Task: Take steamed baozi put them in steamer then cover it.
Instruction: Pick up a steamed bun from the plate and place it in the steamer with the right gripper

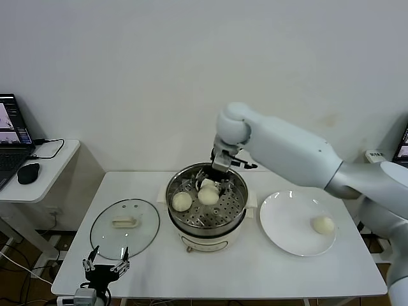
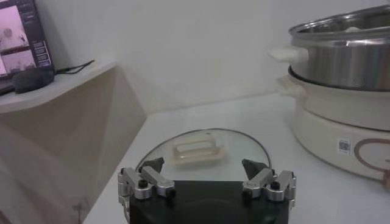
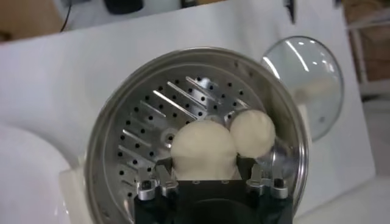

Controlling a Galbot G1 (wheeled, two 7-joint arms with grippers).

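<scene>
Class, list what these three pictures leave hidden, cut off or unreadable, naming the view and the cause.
- Head view: the right pincer covers part of the steamer tray, so the baozi count inside is unsure.
- Right wrist view: the cover handle is blurred; the plate is cut by the edge.
- Left wrist view: the steamer's label is too small to read.

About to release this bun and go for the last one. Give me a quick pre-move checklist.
1. Right hand over the steamer tray: ok.
2. Held baozi seated on the tray: cannot tell.
3. Neighbouring baozi clear of the held one: ok, a gap shows between them.
4. Last baozi waiting on the plate: ok.
5. Cover flat on the table, handle up: ok.
6. Left hand open, parked near the cover: ok.
</scene>
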